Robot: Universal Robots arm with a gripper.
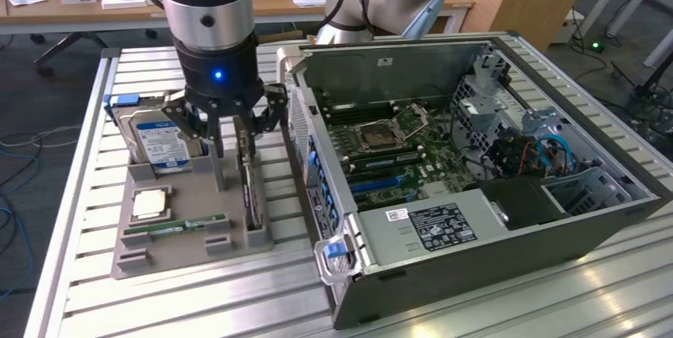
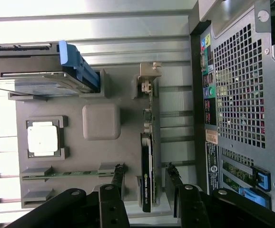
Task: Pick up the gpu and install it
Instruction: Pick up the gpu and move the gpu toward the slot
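The gpu (image 1: 249,196) is a thin dark card standing on edge in the slot of the grey holder tray (image 1: 173,255) nearest the computer case. In the wrist view the gpu (image 2: 147,161) shows edge-on, with its pale bracket (image 2: 150,71) at the far end. My gripper (image 1: 236,161) hangs straight down over the card. It is open (image 2: 146,176), with one finger on each side of the card's near end and a gap between each fingertip (image 2: 119,175) and the card. Nothing is held.
The open computer case (image 1: 474,165) lies on the exterior view's right, motherboard up, with blue slots (image 1: 377,184) showing. On the tray are a blue-labelled hard drive (image 1: 158,143), a processor (image 1: 150,204) and a green memory stick (image 1: 175,228). The case's rear panel (image 2: 242,95) is close beside the card.
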